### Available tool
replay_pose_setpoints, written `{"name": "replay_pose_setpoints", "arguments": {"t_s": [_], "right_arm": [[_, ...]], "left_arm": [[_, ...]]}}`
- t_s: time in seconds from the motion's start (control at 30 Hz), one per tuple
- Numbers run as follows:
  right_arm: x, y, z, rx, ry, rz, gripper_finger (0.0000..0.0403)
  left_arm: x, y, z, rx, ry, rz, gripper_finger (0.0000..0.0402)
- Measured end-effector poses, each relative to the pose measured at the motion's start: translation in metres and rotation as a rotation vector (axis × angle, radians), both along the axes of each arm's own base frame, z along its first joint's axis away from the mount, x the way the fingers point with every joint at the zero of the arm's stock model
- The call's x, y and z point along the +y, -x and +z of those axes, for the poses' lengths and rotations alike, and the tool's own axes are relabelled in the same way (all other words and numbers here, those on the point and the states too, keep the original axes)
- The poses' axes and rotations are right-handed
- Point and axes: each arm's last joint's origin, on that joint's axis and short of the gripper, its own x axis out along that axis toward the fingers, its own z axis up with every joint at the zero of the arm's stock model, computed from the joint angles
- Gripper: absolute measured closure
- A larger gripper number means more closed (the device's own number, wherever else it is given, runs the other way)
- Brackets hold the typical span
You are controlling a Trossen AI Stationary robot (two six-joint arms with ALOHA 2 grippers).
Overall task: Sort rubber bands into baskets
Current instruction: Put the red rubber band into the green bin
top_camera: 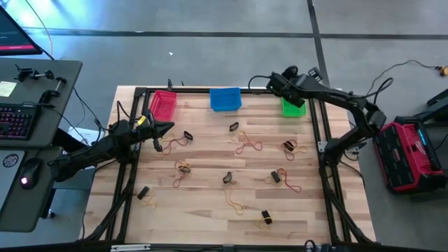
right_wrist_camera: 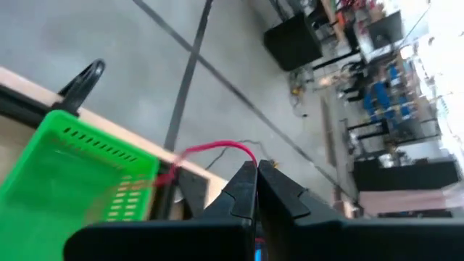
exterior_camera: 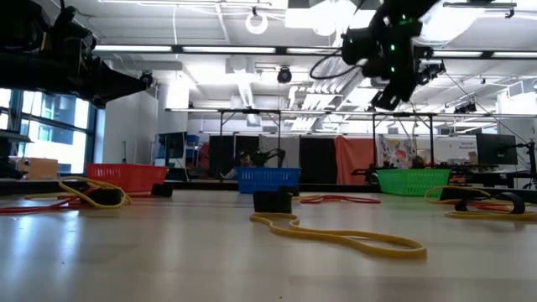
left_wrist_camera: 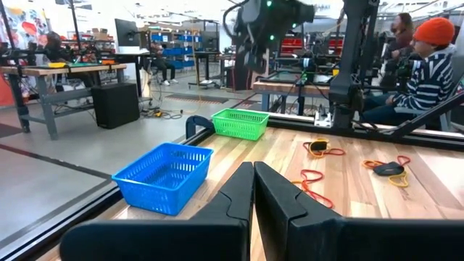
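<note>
Three mesh baskets stand along the table's far edge: red-pink [top_camera: 162,105], blue [top_camera: 225,99] and green [top_camera: 293,106]. Yellow-tan, red-orange and black rubber bands lie scattered over the wooden table, such as a red one [top_camera: 250,145] and a black one [top_camera: 234,127]. My right gripper [right_wrist_camera: 256,165] is raised beside the green basket [right_wrist_camera: 72,174], just past its far right corner, and is shut on a red-orange rubber band [right_wrist_camera: 217,148]. My left gripper [left_wrist_camera: 254,168] is shut with nothing showing between its fingers. It hangs over the table's left part [top_camera: 168,128], near the red-pink basket, and points toward the table's right. My right gripper pinches one end of the thin red-orange band [right_wrist_camera: 251,158] between its two fingertips. The band arches away from the fingers, clear of the table, toward the green basket's corner [right_wrist_camera: 171,174].
A black metal frame [top_camera: 323,140] runs round the table. A desk with a keyboard [top_camera: 17,119] stands beyond the left edge, and a red case [top_camera: 409,154] beyond the right. People sit in the room behind [left_wrist_camera: 428,65]. In the low view a yellow band [exterior_camera: 336,237] lies near the camera.
</note>
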Motion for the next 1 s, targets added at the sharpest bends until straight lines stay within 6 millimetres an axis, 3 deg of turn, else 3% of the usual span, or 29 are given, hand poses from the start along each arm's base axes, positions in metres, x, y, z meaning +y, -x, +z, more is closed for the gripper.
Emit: {"name": "replay_pose_setpoints", "arguments": {"t_s": [0.37,0.8,1.0], "right_arm": [[-0.022,0.009,-0.045,-0.132,-0.053,0.003,0.0403],[-0.027,0.02,-0.069,-0.217,-0.104,-0.021,0.0403],[-0.029,0.023,-0.071,-0.262,-0.128,-0.034,0.0403]], "left_arm": [[0.0,0.0,0.0,0.0,0.0,0.0,0.0399],[0.0,0.0,0.0,0.0,0.0,0.0,0.0399],[0.0,0.0,0.0,0.0,0.0,0.0,0.0399]]}}
